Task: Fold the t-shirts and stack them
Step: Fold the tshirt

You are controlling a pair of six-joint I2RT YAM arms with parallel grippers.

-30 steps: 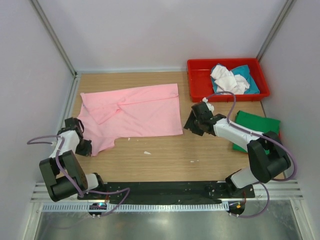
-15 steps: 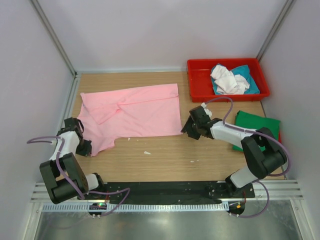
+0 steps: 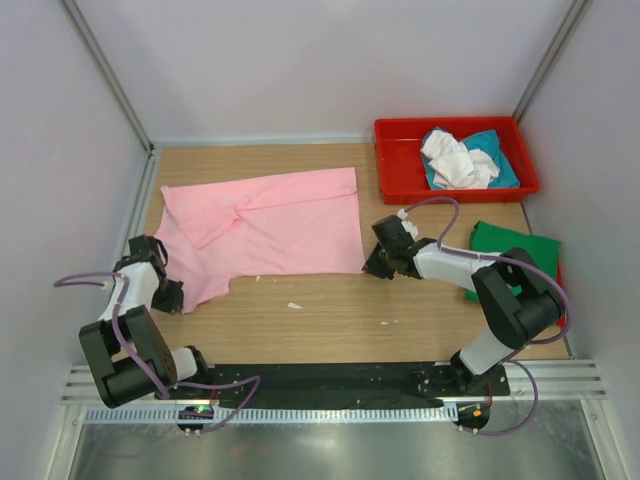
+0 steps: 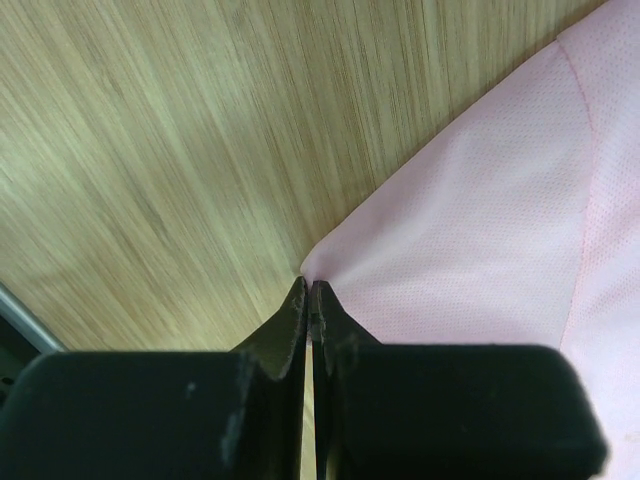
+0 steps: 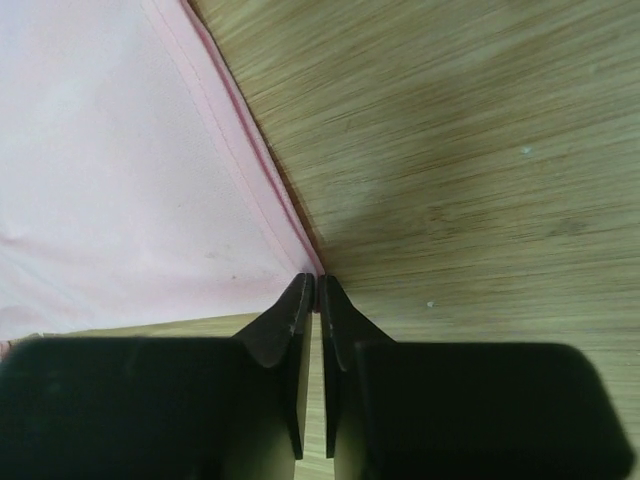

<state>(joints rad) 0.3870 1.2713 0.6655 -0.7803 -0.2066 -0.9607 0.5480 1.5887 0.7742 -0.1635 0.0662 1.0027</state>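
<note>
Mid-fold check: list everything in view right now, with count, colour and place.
table: 1, light wood, under everything
pink t-shirt: 1, light pink, spread over the left and middle
dark green t-shirt: 1, dark green, at the right edge
red tray: 1, red, far right corner
white cloth: count unclear, white, crumpled in the tray
teal cloth: count unclear, teal, under the white cloth
white specks: a few, white, near the pink shirt's near edge
left end effector: 1, black, shut on the shirt's near left corner
right end effector: 1, black, closing on its near right corner
</note>
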